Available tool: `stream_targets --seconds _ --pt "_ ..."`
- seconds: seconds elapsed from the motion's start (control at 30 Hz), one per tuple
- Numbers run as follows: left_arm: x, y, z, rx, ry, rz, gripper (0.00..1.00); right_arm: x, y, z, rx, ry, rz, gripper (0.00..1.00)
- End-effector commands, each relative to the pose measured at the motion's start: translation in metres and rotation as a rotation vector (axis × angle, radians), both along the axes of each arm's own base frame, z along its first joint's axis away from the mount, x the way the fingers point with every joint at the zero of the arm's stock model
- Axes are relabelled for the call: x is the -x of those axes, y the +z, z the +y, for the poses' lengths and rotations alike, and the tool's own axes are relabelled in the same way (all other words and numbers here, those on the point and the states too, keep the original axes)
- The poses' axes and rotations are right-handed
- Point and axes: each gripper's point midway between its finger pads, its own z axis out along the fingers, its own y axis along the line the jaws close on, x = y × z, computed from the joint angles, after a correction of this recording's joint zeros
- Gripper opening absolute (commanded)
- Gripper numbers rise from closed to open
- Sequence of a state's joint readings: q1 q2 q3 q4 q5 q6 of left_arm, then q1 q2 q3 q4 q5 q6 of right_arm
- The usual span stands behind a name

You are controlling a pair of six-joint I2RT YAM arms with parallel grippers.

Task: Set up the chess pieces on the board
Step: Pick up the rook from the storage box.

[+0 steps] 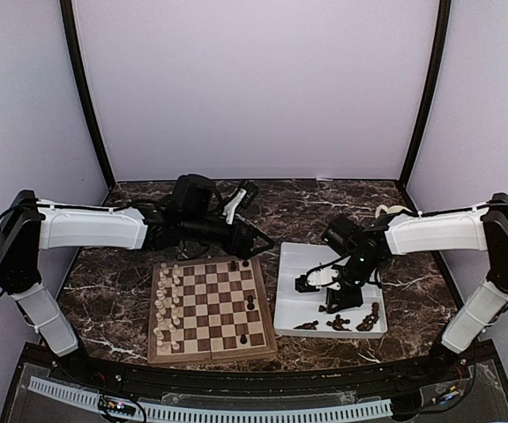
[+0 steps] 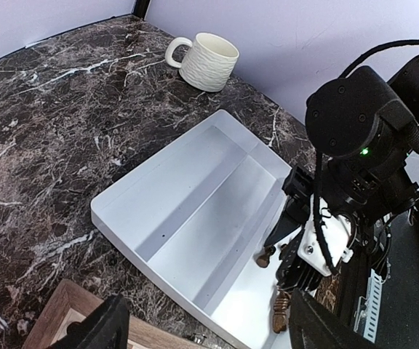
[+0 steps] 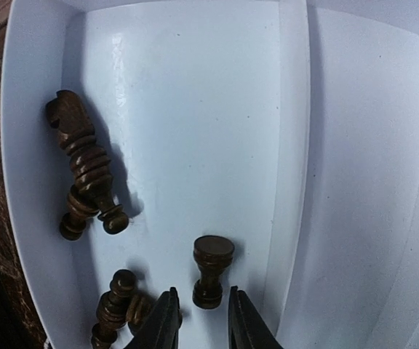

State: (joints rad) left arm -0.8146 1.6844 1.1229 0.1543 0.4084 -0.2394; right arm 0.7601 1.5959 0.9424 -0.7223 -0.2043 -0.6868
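Note:
The board [image 1: 210,310] lies in front of the left arm. Cream chess pieces [image 1: 168,304] fill its left columns, and a few dark ones [image 1: 251,302] stand on its right side. Several dark pieces [image 1: 338,322] lie at the near end of the white tray [image 1: 300,264]. My right gripper [image 3: 204,323] is low in the tray and open. A dark piece [image 3: 211,276] lies on its side just ahead of the fingertips, partly between them and untouched. My left gripper [image 2: 209,334] is open and empty, hovering above the board's far right corner [image 1: 256,245].
A cream mug [image 2: 206,59] stands on the dark marble table beyond the tray. A larger dark piece [image 3: 82,163] and a small cluster [image 3: 115,305] lie by the tray's near wall. The tray has a raised middle ridge [image 3: 293,145]. Purple walls enclose the table.

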Motion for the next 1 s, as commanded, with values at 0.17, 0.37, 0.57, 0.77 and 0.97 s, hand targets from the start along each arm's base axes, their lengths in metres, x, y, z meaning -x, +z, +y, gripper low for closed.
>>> stream_targets --seconds 0.17,0.37,0.57,0.77,0.97 --pt "0.003 0.022 0.003 0.016 0.000 -0.050 0.78 -0.007 -0.026 -0.003 0.054 -0.032 -0.007 0.23" --pt "-0.001 0.014 0.005 0.001 0.028 -0.037 0.79 -0.005 -0.019 -0.003 0.038 -0.025 -0.013 0.12" --pt "-0.006 0.015 0.006 -0.017 0.044 -0.059 0.80 -0.014 0.045 0.026 -0.113 -0.003 -0.048 0.07" --pt "0.005 0.019 -0.011 0.041 -0.039 -0.011 0.78 -0.025 0.090 0.055 -0.223 -0.011 -0.036 0.05" --pt "0.015 0.016 -0.024 0.066 -0.096 0.038 0.75 -0.041 0.117 0.077 -0.302 -0.020 -0.056 0.04"
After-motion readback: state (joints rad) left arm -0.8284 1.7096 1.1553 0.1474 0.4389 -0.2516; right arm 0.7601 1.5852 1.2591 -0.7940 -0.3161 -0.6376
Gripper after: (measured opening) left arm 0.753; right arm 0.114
